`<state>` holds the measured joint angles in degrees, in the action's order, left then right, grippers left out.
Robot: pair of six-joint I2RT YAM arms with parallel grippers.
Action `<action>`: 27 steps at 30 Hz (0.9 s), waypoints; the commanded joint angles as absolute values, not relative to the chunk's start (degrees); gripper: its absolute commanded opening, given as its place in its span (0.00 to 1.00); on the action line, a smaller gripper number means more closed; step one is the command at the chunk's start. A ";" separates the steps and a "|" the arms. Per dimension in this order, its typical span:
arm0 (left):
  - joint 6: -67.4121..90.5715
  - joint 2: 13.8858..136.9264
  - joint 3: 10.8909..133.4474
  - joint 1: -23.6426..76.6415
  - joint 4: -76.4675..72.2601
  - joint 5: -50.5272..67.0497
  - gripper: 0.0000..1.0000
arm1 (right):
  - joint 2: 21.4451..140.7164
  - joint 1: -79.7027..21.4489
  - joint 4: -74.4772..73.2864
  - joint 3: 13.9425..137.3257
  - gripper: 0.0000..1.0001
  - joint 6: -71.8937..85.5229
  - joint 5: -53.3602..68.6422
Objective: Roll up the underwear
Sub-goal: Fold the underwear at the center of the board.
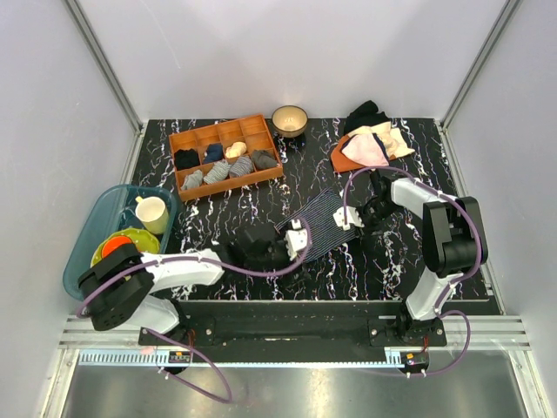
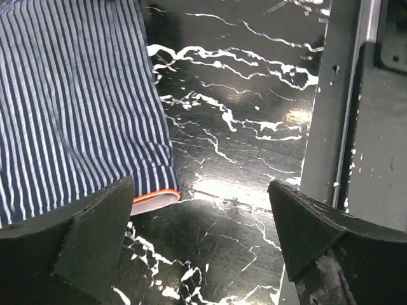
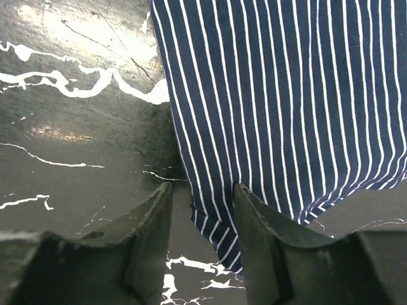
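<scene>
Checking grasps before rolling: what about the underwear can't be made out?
- Left wrist view: the underwear runs off the top and left edges; a finger hides part of its hem.
- Right wrist view: whether the right end effector pinches the cloth.
- Top view: the left end effector covers its near corner.

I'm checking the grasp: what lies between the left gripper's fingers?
In the left wrist view the left gripper straddles mostly bare table; only the underwear's red-edged corner reaches in beside one finger.

underwear (image 3: 286,101): its corner lies between the jaws
gripper (image 3: 202,189): jaws a little apart
table (image 3: 76,127): left of underwear
</scene>
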<state>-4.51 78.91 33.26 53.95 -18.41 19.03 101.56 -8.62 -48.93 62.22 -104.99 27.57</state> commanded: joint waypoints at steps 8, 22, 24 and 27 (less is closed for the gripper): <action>-23.38 93.68 40.25 60.03 -21.80 6.34 0.78 | 102.39 -7.47 -49.74 63.81 0.29 -103.45 28.03; -20.49 97.73 39.90 60.47 -20.13 -4.14 0.45 | 101.25 -6.33 -54.75 64.25 0.13 -102.66 30.41; -19.78 97.65 39.90 60.47 -19.43 -2.39 0.38 | 100.99 -6.42 -55.54 64.42 0.12 -102.31 30.76; -18.11 96.25 39.64 60.47 -18.38 -0.01 0.26 | 100.37 -6.42 -57.48 64.77 0.10 -101.95 31.20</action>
<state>-20.14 96.51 39.62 60.29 -19.97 -2.13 101.82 -6.68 -52.99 62.78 -102.94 29.52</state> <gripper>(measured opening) 0.352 0.119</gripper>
